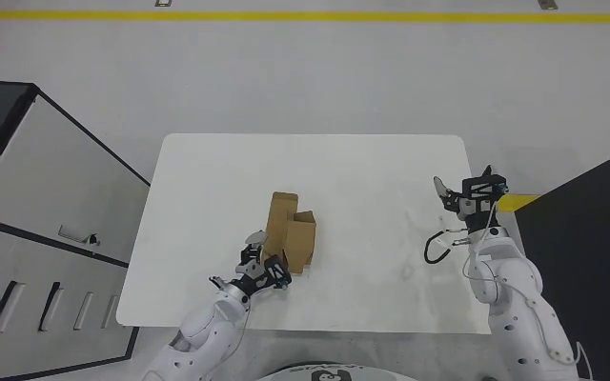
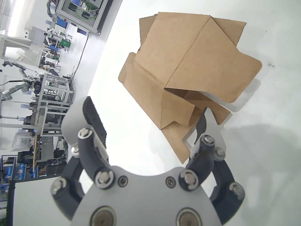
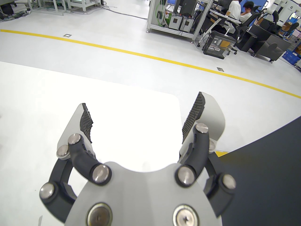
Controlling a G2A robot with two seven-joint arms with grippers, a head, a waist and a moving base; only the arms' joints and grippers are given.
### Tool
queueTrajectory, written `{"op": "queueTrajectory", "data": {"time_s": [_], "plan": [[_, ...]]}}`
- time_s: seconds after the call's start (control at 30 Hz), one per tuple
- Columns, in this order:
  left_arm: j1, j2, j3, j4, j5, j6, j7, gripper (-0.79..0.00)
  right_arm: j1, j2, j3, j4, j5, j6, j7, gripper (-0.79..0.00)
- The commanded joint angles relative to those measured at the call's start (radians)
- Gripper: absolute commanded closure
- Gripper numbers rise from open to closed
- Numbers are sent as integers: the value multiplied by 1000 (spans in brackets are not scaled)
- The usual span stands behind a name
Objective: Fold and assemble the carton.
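A brown cardboard carton [image 1: 291,231] lies on its side near the middle of the white table [image 1: 381,190], partly erected, with loose flaps at both ends. In the left wrist view the carton [image 2: 188,71] has its open end with flaps toward the camera. My left gripper [image 1: 259,255] [image 2: 145,121] is open at the carton's near end, one fingertip [image 2: 202,123] tucked beside a lower flap. My right gripper [image 1: 452,194] [image 3: 141,116] hangs open with nothing in it over the table's right edge, far from the carton.
A dark panel [image 1: 572,219] stands beside the table's right edge, and a grey cabinet [image 1: 48,238] stands to its left. A yellow floor line [image 1: 305,15] runs behind the table. Bare table surface lies between the carton and the right arm.
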Motion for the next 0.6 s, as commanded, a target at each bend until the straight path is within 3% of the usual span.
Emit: {"op": "queueTrajectory", "data": {"time_s": [0.0, 0.4, 0.57], "plan": [[-5, -1, 2, 7, -4, 2, 4, -631, 0, 0, 0, 0, 0, 0, 0, -785], [-28, -4, 16, 49, -19, -9, 6, -622, 0, 0, 0, 0, 0, 0, 0, -785], [-34, -5, 17, 61, -46, -6, 28, -526, 0, 0, 0, 0, 0, 0, 0, -785]]}}
